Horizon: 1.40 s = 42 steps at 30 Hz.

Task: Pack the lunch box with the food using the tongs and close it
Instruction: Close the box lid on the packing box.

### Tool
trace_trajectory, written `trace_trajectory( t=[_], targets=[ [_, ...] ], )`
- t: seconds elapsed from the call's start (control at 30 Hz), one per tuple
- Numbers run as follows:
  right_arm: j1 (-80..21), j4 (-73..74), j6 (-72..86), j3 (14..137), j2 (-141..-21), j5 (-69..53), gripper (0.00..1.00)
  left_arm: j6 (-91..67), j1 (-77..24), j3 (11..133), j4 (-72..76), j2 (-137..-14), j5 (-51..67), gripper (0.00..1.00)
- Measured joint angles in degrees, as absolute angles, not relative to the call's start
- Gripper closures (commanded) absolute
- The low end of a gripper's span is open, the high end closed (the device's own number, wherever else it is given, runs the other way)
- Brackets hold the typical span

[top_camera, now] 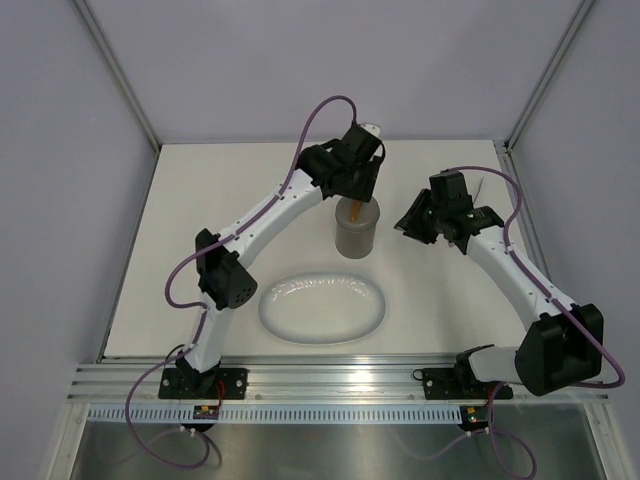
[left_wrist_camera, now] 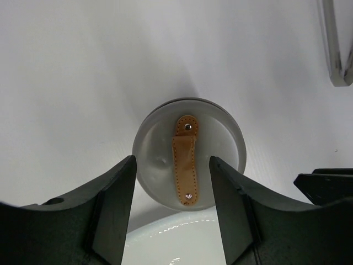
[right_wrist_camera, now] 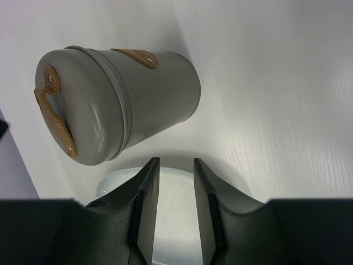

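Observation:
The lunch box (top_camera: 357, 235) stands upright behind the plate, its grey lid (left_wrist_camera: 160, 143) on top with the tan handle (left_wrist_camera: 186, 160) across it. My left gripper (top_camera: 362, 190) hovers straight above the lid; it is open (left_wrist_camera: 172, 163) and holds nothing, with the handle seen between its fingers. My right gripper (top_camera: 412, 222) is just right of the lunch box (right_wrist_camera: 149, 94), its jaws (right_wrist_camera: 175, 161) a little apart with nothing between them. The silver tongs (left_wrist_camera: 330, 49) lie on the table at the top right of the left wrist view. No food is in view.
A white oval plate (top_camera: 322, 330) lies in front of the lunch box, toward the arm bases, with nothing on it. Its rim shows under both grippers (left_wrist_camera: 182, 237) (right_wrist_camera: 113, 185). White walls enclose the table at the back and both sides.

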State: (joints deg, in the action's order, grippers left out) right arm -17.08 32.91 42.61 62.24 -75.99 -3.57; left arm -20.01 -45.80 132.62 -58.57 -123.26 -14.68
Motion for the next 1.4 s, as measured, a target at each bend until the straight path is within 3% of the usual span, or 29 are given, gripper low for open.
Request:
trace_trajectory(
  t=[0.3, 0.63, 0.87, 1.4],
  targets=[
    [-17.1, 33.2, 42.3, 62.2, -75.5, -3.4, 0.61, -18.0, -47.9, 134.7, -54.7, -117.7, -18.1, 0.42],
    [-17.1, 33.3, 42.2, 62.2, -75.5, -2.6, 0.61, -19.1, -47.9, 134.7, -56.5, -129.4, -16.5, 0.44],
    [-17.1, 33.3, 42.2, 62.2, -75.5, -2.5, 0.61, -19.7, -47.9, 135.0, -56.1, -129.4, -15.9, 0.44],
    [-17.1, 33.8, 42.2, 62.2, -74.6, -2.4, 0.61, -18.4, -47.9, 133.6, -54.5, -116.9, -18.6, 0.43]
  ],
)
